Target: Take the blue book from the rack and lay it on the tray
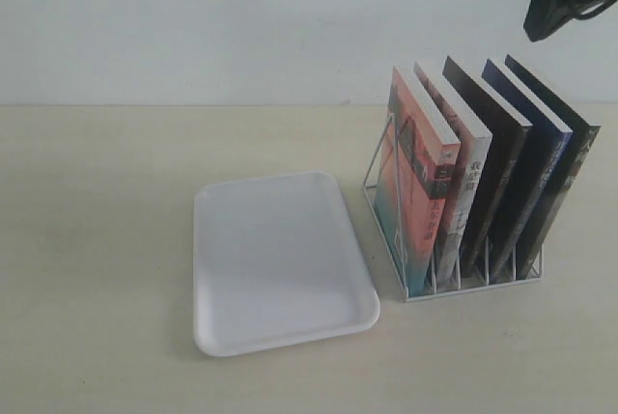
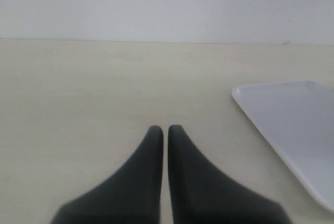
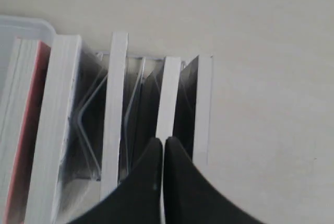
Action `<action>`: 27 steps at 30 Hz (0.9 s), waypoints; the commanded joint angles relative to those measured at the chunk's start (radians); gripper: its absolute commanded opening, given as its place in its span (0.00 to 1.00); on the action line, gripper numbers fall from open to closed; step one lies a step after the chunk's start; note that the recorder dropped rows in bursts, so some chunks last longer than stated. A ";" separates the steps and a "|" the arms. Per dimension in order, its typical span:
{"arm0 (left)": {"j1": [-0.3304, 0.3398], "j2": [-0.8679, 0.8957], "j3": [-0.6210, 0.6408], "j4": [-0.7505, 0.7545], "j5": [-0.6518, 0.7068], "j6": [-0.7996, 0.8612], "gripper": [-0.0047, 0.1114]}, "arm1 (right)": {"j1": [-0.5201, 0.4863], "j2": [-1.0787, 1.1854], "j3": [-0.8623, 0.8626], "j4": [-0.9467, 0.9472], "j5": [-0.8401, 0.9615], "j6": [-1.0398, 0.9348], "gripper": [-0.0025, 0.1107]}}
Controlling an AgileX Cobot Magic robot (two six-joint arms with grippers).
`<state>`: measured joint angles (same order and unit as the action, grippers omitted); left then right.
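Your right gripper (image 3: 163, 141) hangs above the rack (image 1: 463, 288), fingers pressed together and holding nothing. The blue book (image 1: 539, 161) stands in the rack, second from the right in the exterior view. The white tray (image 1: 280, 260) lies just beside the rack. Your left gripper (image 2: 165, 129) is closed too.

- No word, number or brand can be read outright; the only print is on the books in the rack (image 1: 384, 175), at about 3 o'clock in the exterior view.
- Orange book (image 1: 410, 178), at the 9 o'clock end of the row: small dark marks on its spine, too small to read.
- Second book (image 1: 471, 180): a column of dark characters down its white spine, seemingly Chinese, illegible.
- Blue book (image 1: 539, 171): no print can be made out on it.
- Black book (image 1: 572, 175), at the 3 o'clock end: pale, blurred marks on its cover.
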<state>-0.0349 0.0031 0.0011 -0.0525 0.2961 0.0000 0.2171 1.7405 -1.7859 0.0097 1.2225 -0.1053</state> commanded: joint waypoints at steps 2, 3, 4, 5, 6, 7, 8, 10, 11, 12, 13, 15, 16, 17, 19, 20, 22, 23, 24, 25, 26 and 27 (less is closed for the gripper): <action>0.002 -0.003 -0.001 -0.012 -0.004 0.000 0.08 | 0.001 0.014 0.039 -0.020 -0.001 -0.008 0.06; 0.002 -0.003 -0.001 -0.012 -0.004 0.000 0.08 | 0.001 0.014 0.041 -0.020 -0.001 -0.008 0.11; 0.002 -0.003 -0.001 -0.012 -0.004 0.000 0.08 | 0.001 0.014 0.041 -0.010 -0.001 -0.008 0.20; 0.002 -0.003 -0.001 -0.012 -0.004 0.000 0.08 | 0.001 0.014 0.041 -0.010 -0.001 -0.008 0.26; 0.002 -0.003 -0.001 -0.012 -0.004 0.000 0.08 | 0.001 0.014 0.041 -0.010 -0.001 -0.004 0.32; 0.002 -0.003 -0.001 -0.012 -0.004 0.000 0.08 | 0.001 0.014 0.041 -0.010 -0.001 0.001 0.36; 0.002 -0.003 -0.001 -0.012 -0.004 0.000 0.08 | 0.001 0.014 0.041 -0.010 -0.001 0.006 0.37; 0.002 -0.003 -0.001 -0.012 -0.004 0.000 0.08 | 0.001 0.014 0.041 -0.010 -0.001 0.022 0.36; 0.002 -0.003 -0.001 -0.012 -0.004 0.000 0.08 | 0.001 0.014 0.041 -0.010 -0.001 0.022 0.35; 0.002 -0.003 -0.001 -0.012 -0.004 0.000 0.08 | 0.001 0.014 0.041 -0.010 -0.001 0.022 0.33; 0.002 -0.003 -0.001 -0.012 -0.004 0.000 0.08 | 0.001 0.014 0.041 -0.010 -0.001 0.022 0.31; 0.002 -0.003 -0.001 -0.012 -0.004 0.000 0.08 | 0.001 0.014 0.041 -0.010 -0.001 0.022 0.25; 0.002 -0.003 -0.001 -0.012 -0.004 0.000 0.08 | 0.001 0.014 0.041 -0.010 -0.001 0.022 0.23; 0.002 -0.003 -0.001 -0.012 -0.004 0.000 0.08 | 0.001 0.014 0.041 -0.010 -0.001 0.022 0.20; 0.002 -0.003 -0.001 -0.012 -0.004 0.000 0.08 | 0.001 0.016 0.041 -0.010 -0.001 0.022 0.17; 0.002 -0.003 -0.001 -0.012 -0.004 0.000 0.08 | 0.001 0.016 0.045 -0.010 -0.001 0.024 0.18; 0.002 -0.003 -0.001 -0.012 -0.004 0.000 0.08 | 0.001 0.016 0.061 -0.010 -0.001 0.024 0.18; 0.002 -0.003 -0.001 -0.012 -0.004 0.000 0.08 | 0.001 0.016 0.071 -0.010 -0.001 0.024 0.18; 0.002 -0.003 -0.001 -0.012 -0.004 0.000 0.08 | 0.001 0.016 0.079 -0.010 -0.001 0.024 0.18; 0.002 -0.003 -0.001 -0.012 -0.004 0.000 0.08 | 0.001 0.016 0.088 -0.010 -0.001 0.024 0.18; 0.002 -0.003 -0.001 -0.012 -0.004 0.000 0.08 | 0.001 0.016 0.090 -0.010 -0.001 0.024 0.18; 0.002 -0.003 -0.001 -0.012 -0.004 0.000 0.08 | 0.001 0.016 0.090 -0.010 -0.001 0.024 0.18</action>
<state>-0.0349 0.0031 0.0011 -0.0525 0.2961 0.0000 0.2195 1.7598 -1.7051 0.0000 1.2224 -0.0847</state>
